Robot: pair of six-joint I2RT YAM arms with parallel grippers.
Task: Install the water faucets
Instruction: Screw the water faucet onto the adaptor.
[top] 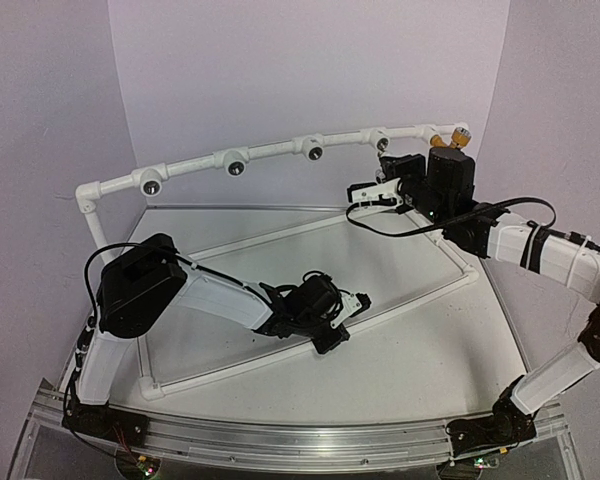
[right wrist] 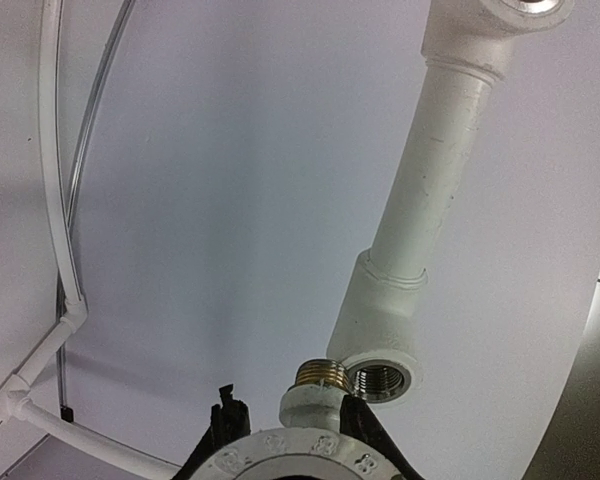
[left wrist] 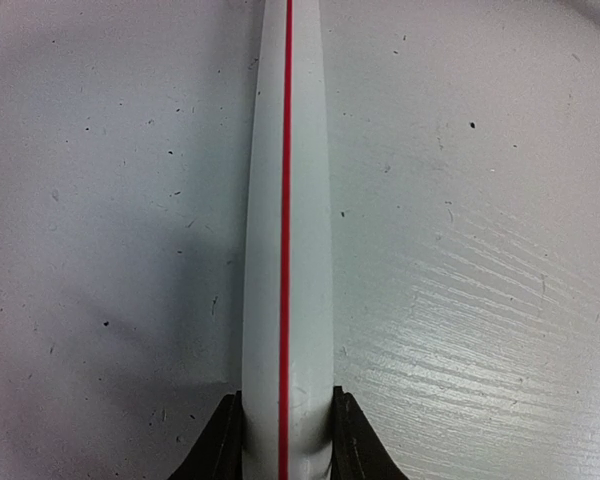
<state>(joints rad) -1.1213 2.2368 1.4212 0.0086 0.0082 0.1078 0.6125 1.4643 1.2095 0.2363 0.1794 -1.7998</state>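
1. The bench is a pale, scuffed surface that fills the lower two thirds of the overhead view.
2. The white pipe frame arcs across the upper part of that view, from centre left to upper right, with dark round sockets along it.
3. A thin white rail with a red stripe runs straight up the middle of the left wrist view, lying on the bench.
4. The left end effector sits low on the bench, just below centre in the overhead view. Its fingers are pressed against both sides of the rail, pinching it.
5. The right end effector is raised at upper right of centre, just below the pipe frame. It is pinching the white faucet at the bottom centre of the right wrist view.
6. The white faucet's brass thread points up, just beside the open threaded socket at the foot of a pipe section - close to its mouth, but not inside it.
7. The yellow-orange faucet sits on the pipe frame near its right end, in the upper right of the overhead view - how firmly it is seated cannot be told.
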